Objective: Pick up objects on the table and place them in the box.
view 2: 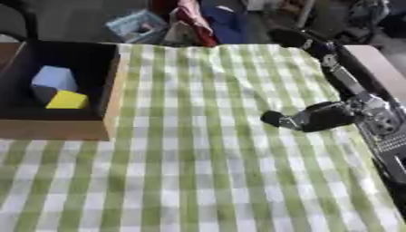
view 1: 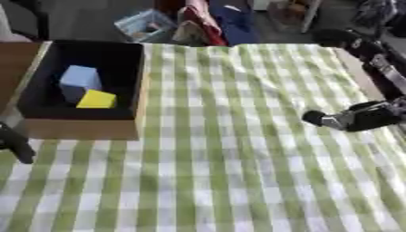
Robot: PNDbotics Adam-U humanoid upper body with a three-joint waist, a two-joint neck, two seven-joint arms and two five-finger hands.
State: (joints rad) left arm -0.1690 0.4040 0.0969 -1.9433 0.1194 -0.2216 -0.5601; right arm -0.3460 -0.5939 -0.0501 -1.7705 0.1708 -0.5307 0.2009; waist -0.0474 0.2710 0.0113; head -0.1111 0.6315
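The box (view 1: 83,124) at far left already holds a pale blue block (view 1: 80,78) and a yellow block (view 1: 97,99), the checked cloth (view 1: 238,172) shows nothing left, and the right hand (view 2: 317,117) hovers open, holding nothing.

My left hand (view 1: 16,144) shows only as a dark sliver at the left edge of the left eye view, cut off there; finger posture unreadable. It is missing entirely from the right eye view.

My right hand (view 2: 305,118) shows plainly over the right part of the cloth; the fingers lie straight. The right arm runs off the frame's right side.

In the box (view 2: 113,97), the yellow block (view 2: 66,100) covers the lower part of the pale blue block (view 2: 53,79). The box's near wall hides the floor behind it. The box's left wall is cut by the right eye view's edge.

Clutter beyond the table's far edge is too blurred to identify.
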